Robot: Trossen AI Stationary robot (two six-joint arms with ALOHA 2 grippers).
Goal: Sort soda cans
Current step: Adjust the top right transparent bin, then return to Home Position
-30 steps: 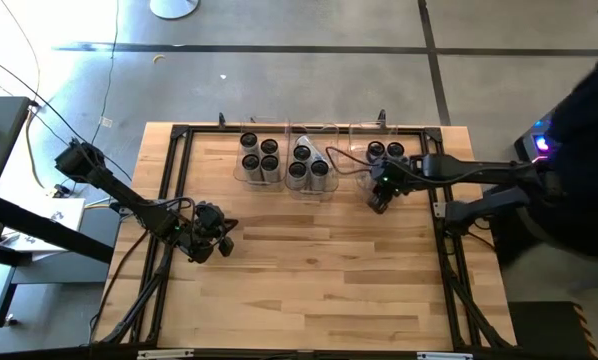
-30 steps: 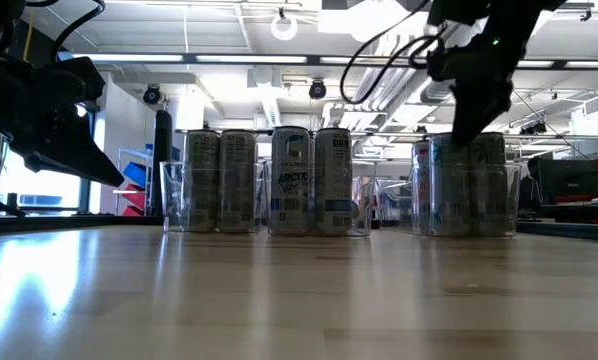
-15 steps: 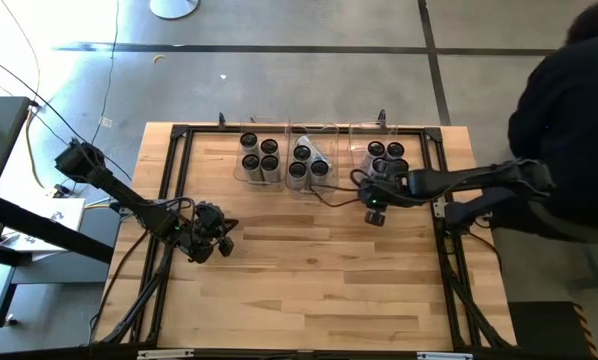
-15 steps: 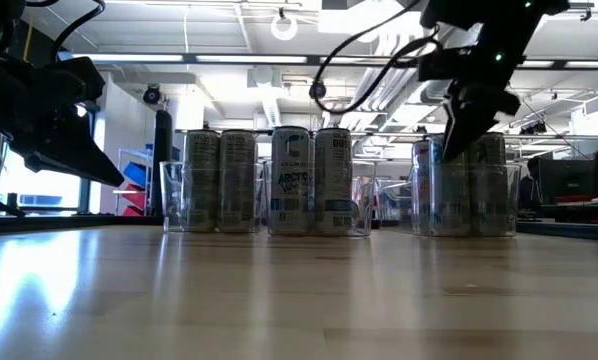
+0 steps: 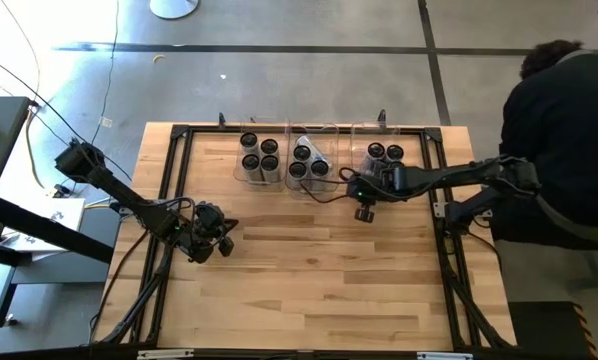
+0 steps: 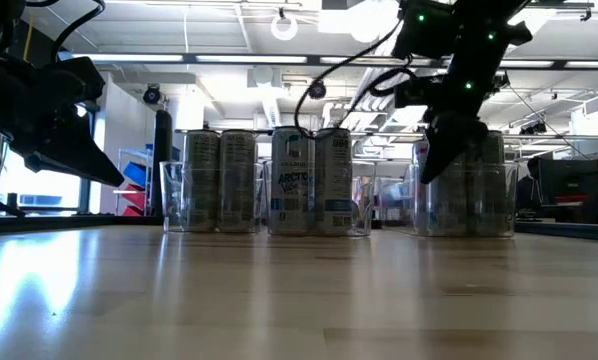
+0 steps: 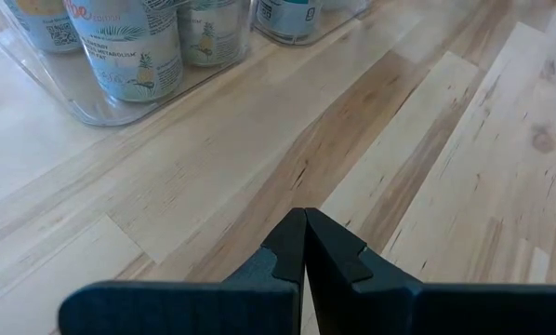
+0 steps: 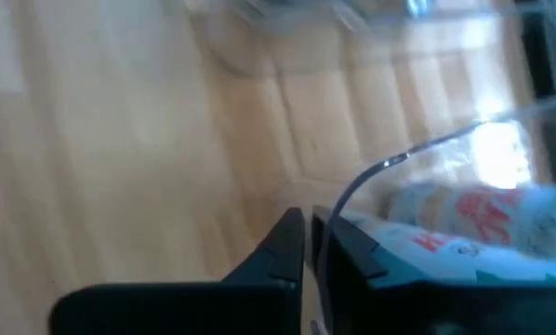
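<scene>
Pale butcher-block planks are filling the table (image 5: 309,270), and its near half is lying bare inside a black frame (image 5: 449,270). On the left side of that bare stretch, the left gripper (image 5: 222,236) is hanging above the wood with its fingers (image 7: 292,247) pressed together and nothing between them. Farther back, the right gripper (image 5: 364,210) is hovering above the wood just in front of the right bin (image 5: 364,135), beside the gap between it and the middle bin (image 5: 331,192); its fingers (image 8: 292,244) are sitting almost together and closing on the bin's clear rim, which is running between them in the right wrist view. Along the far edge, three clear plastic bins are standing in a row, and the soda cans (image 5: 302,153) are mostly standing upright inside them: four in the left bin (image 5: 237,175), a cluster with one can tipped over in the middle one, at least two showing in the right one. In the low view one middle can is showing a pale blue label (image 6: 291,185). Beyond the table's right edge, a person in dark clothing (image 5: 564,140) is bending over.
</scene>
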